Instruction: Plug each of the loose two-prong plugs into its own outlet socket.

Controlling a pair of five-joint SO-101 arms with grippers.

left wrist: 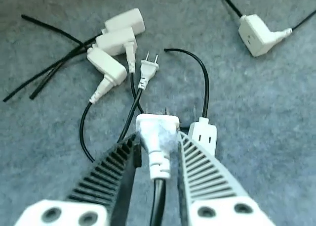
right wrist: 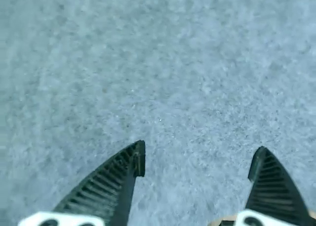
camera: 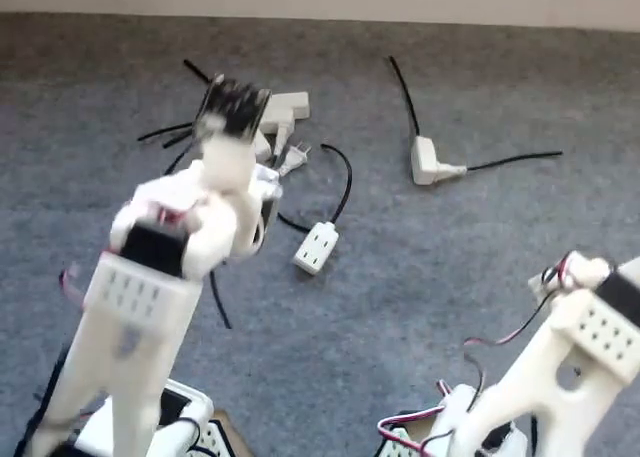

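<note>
My left gripper is shut on a white two-prong plug, held well above the carpet with its prongs pointing forward and its black cord trailing back between the fingers. A white outlet socket lies below and to the right of the held plug; in the high view this socket sits just right of my left arm. A second loose plug lies farther ahead, prongs away from me. My right gripper hangs open over bare carpet; its arm stands at the near right.
A cluster of white angled plug bodies with black cords lies beyond the loose plug. Another white angled block with two cords lies to the far right. Grey carpet covers the floor between the arms.
</note>
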